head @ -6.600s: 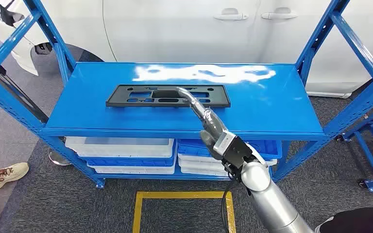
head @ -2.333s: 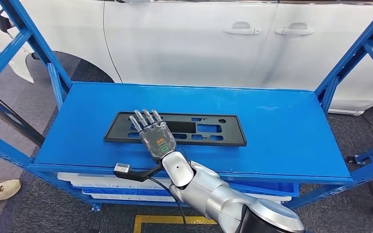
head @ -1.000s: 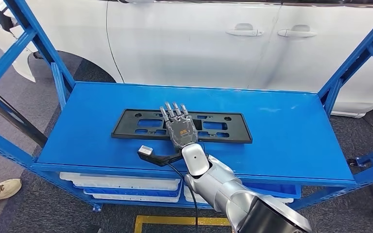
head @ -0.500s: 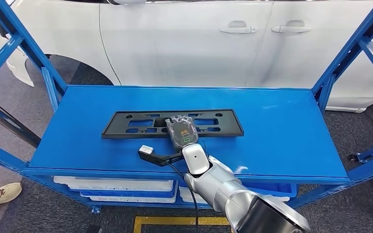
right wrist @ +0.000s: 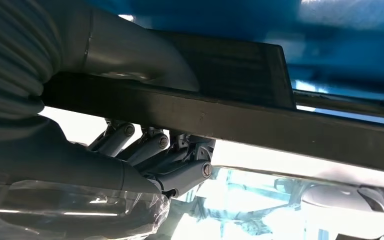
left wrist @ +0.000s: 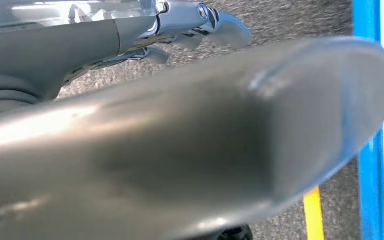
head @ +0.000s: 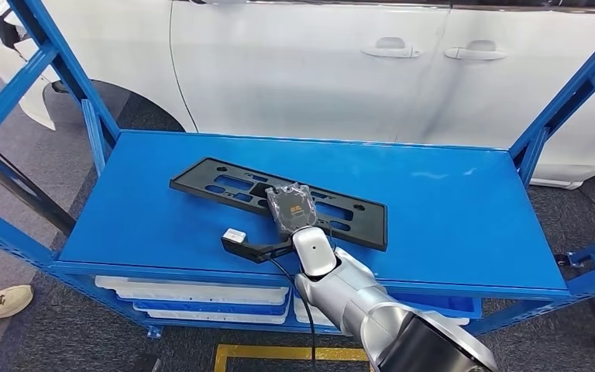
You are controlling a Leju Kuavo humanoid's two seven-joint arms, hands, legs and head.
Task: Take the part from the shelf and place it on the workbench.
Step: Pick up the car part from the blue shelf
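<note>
1. At the near long edge of the part [head: 279, 201], your right robot hand [head: 290, 208] grips it: the thumb [right wrist: 130, 55] lies on one face and the fingers [right wrist: 152, 150] curl under the other.
2. You see the black part skewed on the blue shelf [head: 449, 209], one end toward the back left, the other nearer the front.
3. Beside the part, bare shelf lies on both sides, with blue uprights [head: 558, 101] at the corners.
4. Your left robot hand [left wrist: 200, 22] hangs over grey floor; you cannot tell its grasp.
</note>
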